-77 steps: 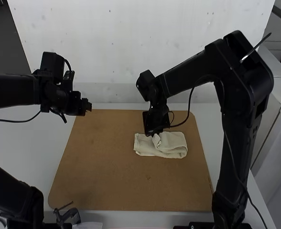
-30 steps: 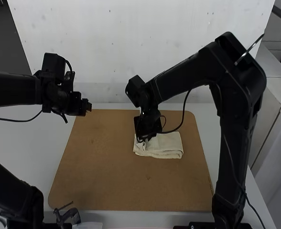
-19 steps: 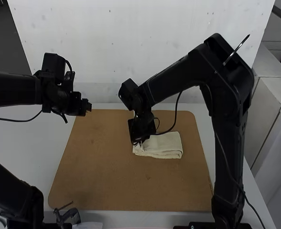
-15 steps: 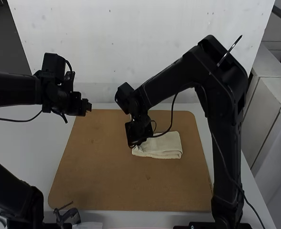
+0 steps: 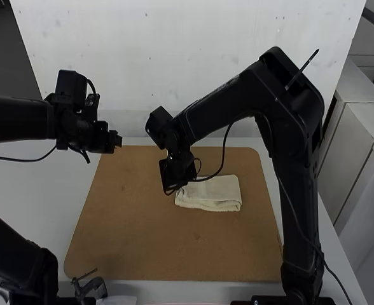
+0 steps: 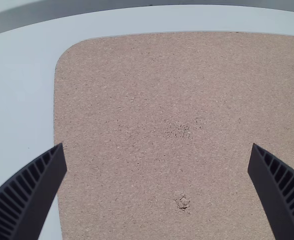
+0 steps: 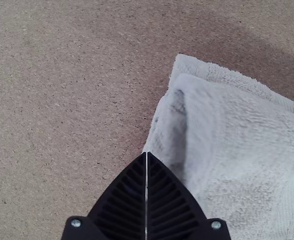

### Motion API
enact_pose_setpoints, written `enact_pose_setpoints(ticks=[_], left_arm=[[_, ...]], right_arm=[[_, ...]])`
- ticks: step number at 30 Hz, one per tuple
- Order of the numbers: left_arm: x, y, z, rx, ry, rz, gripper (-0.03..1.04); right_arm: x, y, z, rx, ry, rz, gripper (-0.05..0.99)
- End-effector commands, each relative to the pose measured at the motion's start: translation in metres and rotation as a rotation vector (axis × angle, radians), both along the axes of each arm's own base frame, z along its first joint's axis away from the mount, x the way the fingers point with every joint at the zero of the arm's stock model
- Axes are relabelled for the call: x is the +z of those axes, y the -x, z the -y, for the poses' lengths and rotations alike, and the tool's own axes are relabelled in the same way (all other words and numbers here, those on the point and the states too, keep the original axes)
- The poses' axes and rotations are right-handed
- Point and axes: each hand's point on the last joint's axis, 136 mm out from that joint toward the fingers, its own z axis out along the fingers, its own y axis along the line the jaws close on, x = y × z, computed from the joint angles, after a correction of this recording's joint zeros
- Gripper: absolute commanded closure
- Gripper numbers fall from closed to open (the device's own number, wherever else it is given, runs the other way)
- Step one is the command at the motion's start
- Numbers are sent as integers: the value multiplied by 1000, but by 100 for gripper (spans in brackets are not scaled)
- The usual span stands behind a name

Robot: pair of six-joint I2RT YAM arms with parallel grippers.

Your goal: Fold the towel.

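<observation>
And here's the towel (image 5: 214, 194), a compact folded bundle on the brown board (image 5: 142, 238), toward the right arm's side. The right gripper (image 7: 146, 154) is right at its edge, fingers pressed together, no cloth visible between them! Over on the other side, the left gripper (image 6: 157, 150) hangs above bare board, fingers spread wide, holding nothing. This looks like the finishing stage, settling the top flap, and that flap sits slightly raised and short of the lower layer's corner. Next call: a gentle press or nudge to square it, without dragging the layers apart, then clear away.
</observation>
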Motion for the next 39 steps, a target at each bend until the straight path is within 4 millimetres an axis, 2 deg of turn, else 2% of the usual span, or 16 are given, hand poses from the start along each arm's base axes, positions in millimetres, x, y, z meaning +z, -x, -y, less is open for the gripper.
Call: enact_pose_setpoints(ticks=[1, 5, 6, 9, 13, 16, 18, 24, 27, 31, 33, 39], left_arm=[[-1, 2, -1, -6, -17, 8, 8], [0, 0, -6, -3, -27, 17, 8], [1, 0, -7, 0, -27, 20, 8], [2, -1, -8, 2, -28, 25, 8], [1, -1, -9, 4, -28, 23, 8], [1, -1, -9, 4, -30, 24, 8], [2, -1, -9, 4, -30, 25, 8], [2, -1, -8, 2, -31, 30, 8], [1, -1, -8, 3, -41, 34, 8], [-1, 0, -3, -8, -43, 35, 8], [-1, 0, -3, -10, -46, 40, 8], [-3, 0, -2, -10, -46, 46, 8]], right_arm=[[3, -6, -4, -15, -5, 15, 92], [30, -17, 3, -39, -42, 59, 91], [39, -21, 6, -46, -57, 74, 87], [67, -32, 15, -67, -103, 111, 56], [99, -46, 39, -123, -147, 155, 39], [113, -53, 64, -164, -158, 184, 11], [116, -57, 87, -207, -165, 199, 2], [125, -73, 172, -328, -198, 349, -1], [134, -69, 215, -386, -204, 440, -1], [148, -53, 268, -443, -171, 559, -3], [153, -41, 284, -453, -164, 600, -3], [162, -6, 299, -441, -193, 697, -3]])
